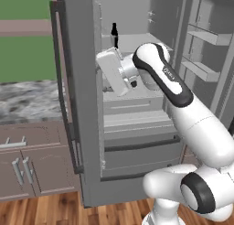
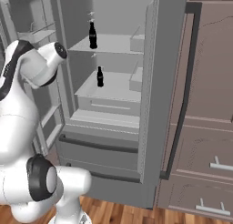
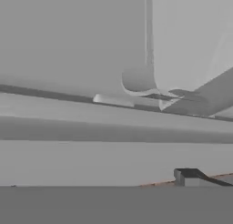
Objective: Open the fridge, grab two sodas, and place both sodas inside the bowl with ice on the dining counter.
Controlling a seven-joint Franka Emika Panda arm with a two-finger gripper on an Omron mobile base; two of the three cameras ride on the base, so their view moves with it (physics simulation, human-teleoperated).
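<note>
inside the open fridge, my jaws spread wide and holding nothing: two sodas stand upright, the upper soda on the top shelf, the lower soda on the shelf beneath. my hand sits at the lower shelf's height; i judge that bottle the nearer. my fingertips and the lower bottle are hidden from the left base camera.
</note>
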